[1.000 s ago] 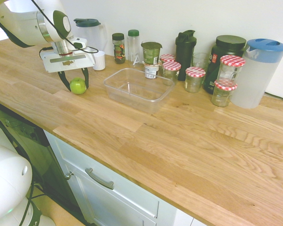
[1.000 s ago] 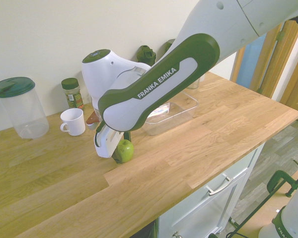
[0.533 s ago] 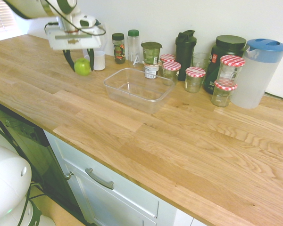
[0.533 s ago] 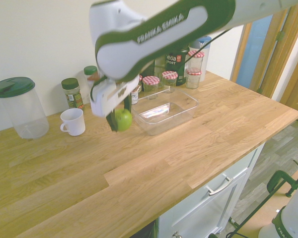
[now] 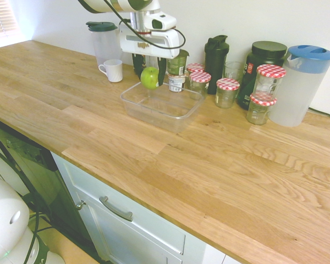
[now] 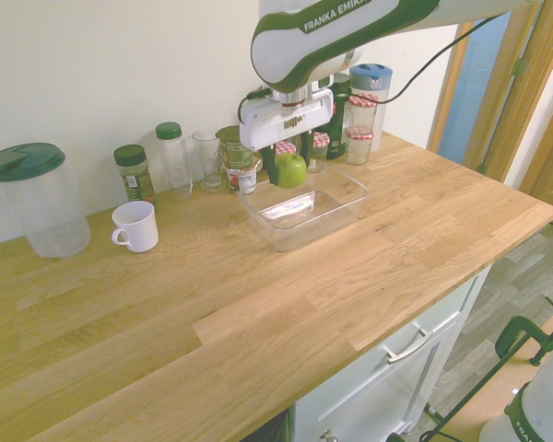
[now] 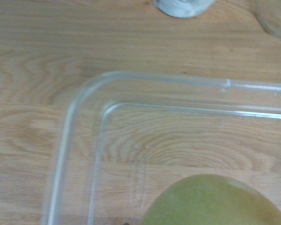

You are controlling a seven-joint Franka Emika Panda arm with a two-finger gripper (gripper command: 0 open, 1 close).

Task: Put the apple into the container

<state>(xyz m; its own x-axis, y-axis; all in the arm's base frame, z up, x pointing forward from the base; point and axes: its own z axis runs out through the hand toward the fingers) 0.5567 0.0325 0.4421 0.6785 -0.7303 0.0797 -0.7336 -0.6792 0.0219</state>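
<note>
The green apple [image 5: 149, 77] hangs in the air between the dark fingers of my gripper [image 5: 149, 74], which is shut on it. It sits above the back left part of the clear plastic container [image 5: 184, 112] on the wooden counter. From the other side, the apple [image 6: 290, 169] hangs in my gripper [image 6: 290, 166] over the far end of the container [image 6: 348, 201]. The wrist view shows the apple [image 7: 215, 201] close up over a rounded corner of the container [image 7: 65, 140], which is empty.
A white mug [image 5: 113, 70] and a lidded clear pitcher [image 5: 103, 37] stand left of the container. Spice bottles, red-checked jars [image 5: 227, 91], dark shakers and a blue-lidded pitcher [image 5: 300, 82] line the wall behind it.
The arm has lifted the apple off the counter and carried it right, from beside the mug to above the container. The grip on the apple has stayed shut.
</note>
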